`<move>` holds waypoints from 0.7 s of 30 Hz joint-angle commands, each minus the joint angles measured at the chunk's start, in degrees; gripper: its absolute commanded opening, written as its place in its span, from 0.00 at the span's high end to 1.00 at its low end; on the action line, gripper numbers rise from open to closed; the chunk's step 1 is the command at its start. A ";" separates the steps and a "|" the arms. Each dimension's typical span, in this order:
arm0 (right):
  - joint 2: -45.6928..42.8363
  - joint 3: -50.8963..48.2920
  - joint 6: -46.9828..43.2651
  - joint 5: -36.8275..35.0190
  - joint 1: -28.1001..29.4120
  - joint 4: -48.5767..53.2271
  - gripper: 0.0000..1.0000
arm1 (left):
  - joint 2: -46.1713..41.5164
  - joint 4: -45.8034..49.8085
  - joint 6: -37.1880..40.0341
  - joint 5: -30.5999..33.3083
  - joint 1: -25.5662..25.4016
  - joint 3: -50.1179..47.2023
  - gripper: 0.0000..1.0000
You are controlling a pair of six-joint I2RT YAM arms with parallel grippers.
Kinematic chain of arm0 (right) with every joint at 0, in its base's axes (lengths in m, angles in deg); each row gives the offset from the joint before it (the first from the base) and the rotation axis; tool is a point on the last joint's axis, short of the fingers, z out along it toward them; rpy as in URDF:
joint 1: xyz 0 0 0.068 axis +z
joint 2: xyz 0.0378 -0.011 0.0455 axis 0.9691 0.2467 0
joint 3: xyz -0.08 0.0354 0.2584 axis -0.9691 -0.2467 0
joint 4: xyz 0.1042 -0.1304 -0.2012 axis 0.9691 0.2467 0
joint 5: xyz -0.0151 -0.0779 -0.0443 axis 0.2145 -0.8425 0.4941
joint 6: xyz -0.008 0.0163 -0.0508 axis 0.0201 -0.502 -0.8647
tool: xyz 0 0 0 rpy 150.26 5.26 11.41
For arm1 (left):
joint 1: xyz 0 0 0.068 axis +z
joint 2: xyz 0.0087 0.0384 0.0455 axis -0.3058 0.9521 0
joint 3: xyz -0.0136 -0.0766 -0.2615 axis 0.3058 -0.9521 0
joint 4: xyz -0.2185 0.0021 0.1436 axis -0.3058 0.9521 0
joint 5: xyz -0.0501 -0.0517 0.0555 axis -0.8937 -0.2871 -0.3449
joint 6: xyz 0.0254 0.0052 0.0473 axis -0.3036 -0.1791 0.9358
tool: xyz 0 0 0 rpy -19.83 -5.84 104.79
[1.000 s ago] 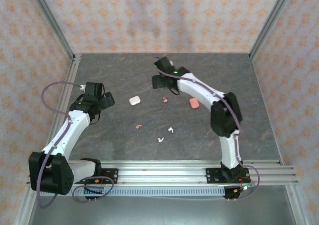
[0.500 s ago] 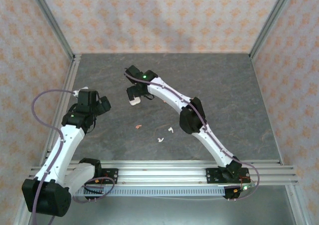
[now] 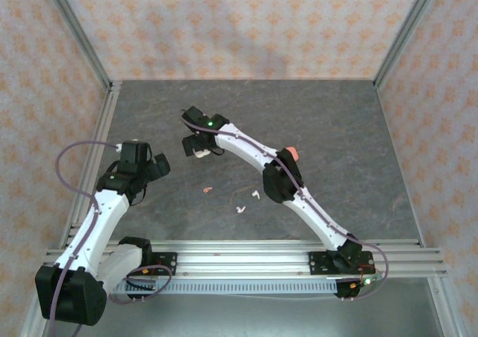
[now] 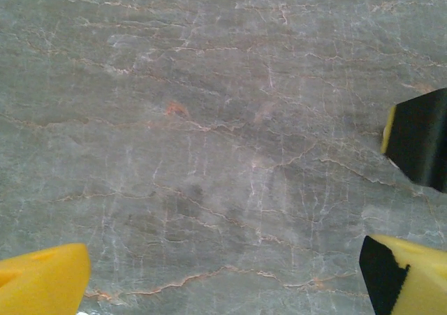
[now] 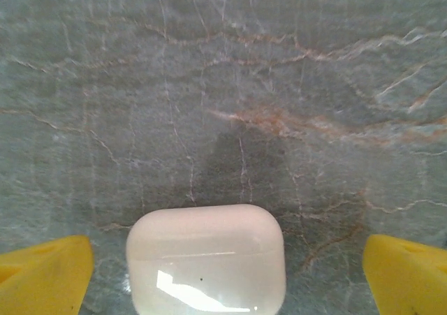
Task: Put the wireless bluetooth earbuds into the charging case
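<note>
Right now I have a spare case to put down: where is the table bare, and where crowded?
Bare: the table along the back wall, and its right side beyond the coral case. Crowded: the middle, where the right gripper hangs over the white case, three earbuds nearby.

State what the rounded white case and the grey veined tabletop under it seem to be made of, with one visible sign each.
Rounded white pebble-shaped case: probably glossy moulded plastic; bright highlights on a smooth shell.
Grey veined tabletop: stone or stone-print laminate, unclear which; pale and rusty veins, dull sheen.
</note>
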 commanded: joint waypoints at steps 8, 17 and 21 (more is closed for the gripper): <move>1.82 -0.81 -2.45 -3.69 0.20 -0.52 0.06 | 1.49 -0.55 -0.51 -2.23 0.57 0.52 0.00; -4.38 -10.09 -1.28 -2.58 0.20 -1.88 0.36 | 3.90 1.82 0.23 -2.32 0.62 2.59 0.00; -9.86 -18.39 3.07 0.96 -0.79 -5.97 0.41 | 3.62 0.11 0.65 -4.41 0.57 1.48 0.00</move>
